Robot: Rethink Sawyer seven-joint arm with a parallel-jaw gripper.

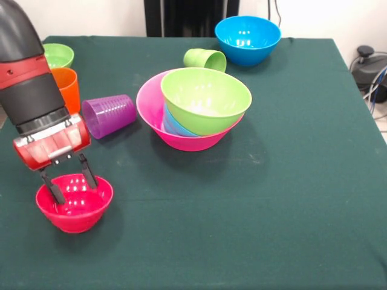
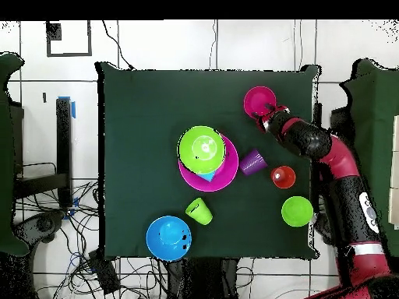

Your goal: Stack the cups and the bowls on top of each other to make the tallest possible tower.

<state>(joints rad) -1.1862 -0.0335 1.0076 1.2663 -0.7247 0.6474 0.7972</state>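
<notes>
My gripper [image 1: 74,188] [image 2: 262,115] stands open over the far rim of a small red bowl [image 1: 74,208] [image 2: 258,100] at the table's front left in the front view; its fingertips [image 1: 58,196] dip into the bowl. The tower is a large pink bowl [image 1: 148,112] [image 2: 227,176] holding a light blue piece [image 1: 172,125] with a medium green bowl [image 1: 205,99] [image 2: 202,149] tilted on top. A purple cup [image 1: 109,115] [image 2: 252,162] lies on its side beside it. An orange cup [image 1: 65,87] [image 2: 283,177] stands upright, partly behind my arm.
A small green bowl [image 1: 57,55] [image 2: 297,211] sits at the far left corner. A light green cup [image 1: 205,59] [image 2: 199,211] lies on its side behind the tower, and a medium blue bowl [image 1: 248,39] [image 2: 168,237] stands beyond it.
</notes>
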